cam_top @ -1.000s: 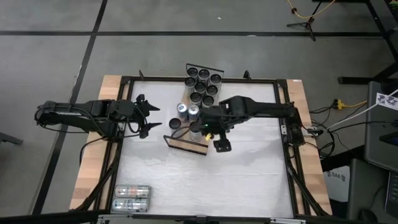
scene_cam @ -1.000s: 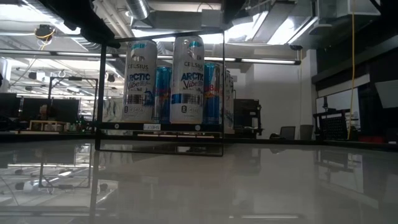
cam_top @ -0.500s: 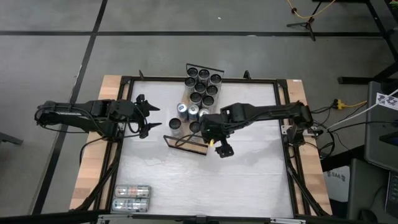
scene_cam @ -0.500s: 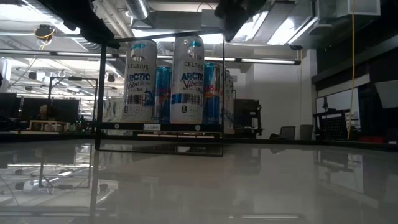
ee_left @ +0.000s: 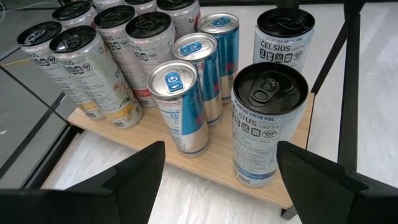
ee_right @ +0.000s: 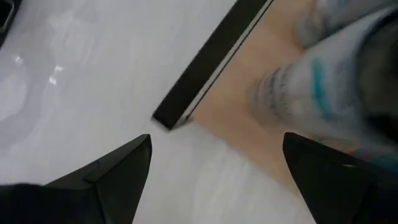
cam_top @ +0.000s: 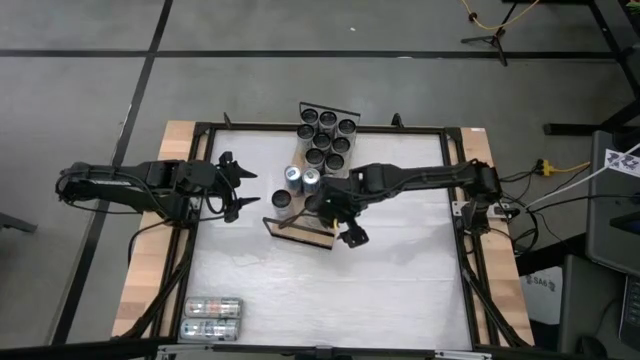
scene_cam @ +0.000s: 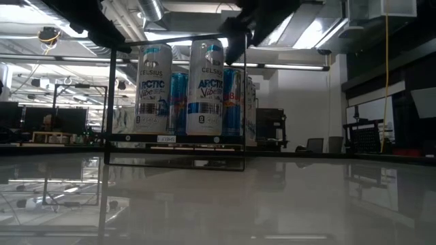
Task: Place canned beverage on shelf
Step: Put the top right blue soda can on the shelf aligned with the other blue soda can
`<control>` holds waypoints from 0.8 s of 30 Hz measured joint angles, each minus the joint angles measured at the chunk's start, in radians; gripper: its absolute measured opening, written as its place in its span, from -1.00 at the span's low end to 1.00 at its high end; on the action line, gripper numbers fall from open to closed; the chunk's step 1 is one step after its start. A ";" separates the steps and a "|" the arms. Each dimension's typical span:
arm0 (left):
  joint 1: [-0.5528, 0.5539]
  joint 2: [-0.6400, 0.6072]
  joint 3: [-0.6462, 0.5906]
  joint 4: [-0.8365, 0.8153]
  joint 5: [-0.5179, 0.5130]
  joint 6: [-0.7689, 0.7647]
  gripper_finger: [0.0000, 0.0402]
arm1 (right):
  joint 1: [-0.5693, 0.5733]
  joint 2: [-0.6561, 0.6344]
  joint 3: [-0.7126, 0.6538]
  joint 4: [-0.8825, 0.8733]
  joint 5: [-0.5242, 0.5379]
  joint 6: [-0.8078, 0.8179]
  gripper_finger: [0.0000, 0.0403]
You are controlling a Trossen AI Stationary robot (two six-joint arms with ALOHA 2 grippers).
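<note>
Right end effector (cam_top: 345, 222), fingers apart and empty, hovers over the shelf (cam_top: 300, 232) end beside a can (ee_right: 311, 93).

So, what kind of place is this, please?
Probably a robotics lab or workshop: a framed white table on a concrete floor, exposed ceiling ducts, and desks behind the shelf.

1. The shelf (cam_top: 300, 233), a long light-wood board with a black wire rail at each short end, is laid flat and aslant on the white table.
2. Upright cans (ee_left: 267, 121) are carried on it (black-topped Celsius cans and slimmer blue-and-silver ones), spread from end to end.
</note>
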 joint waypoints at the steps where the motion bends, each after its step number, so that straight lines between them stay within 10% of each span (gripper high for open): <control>1: 0.000 0.000 0.000 0.000 0.000 0.000 0.51 | -0.003 0.000 0.000 0.019 -0.002 -0.001 0.78; 24: 0.000 0.000 0.000 0.001 0.000 -0.002 0.51 | -0.027 0.003 0.000 0.163 -0.038 -0.120 0.78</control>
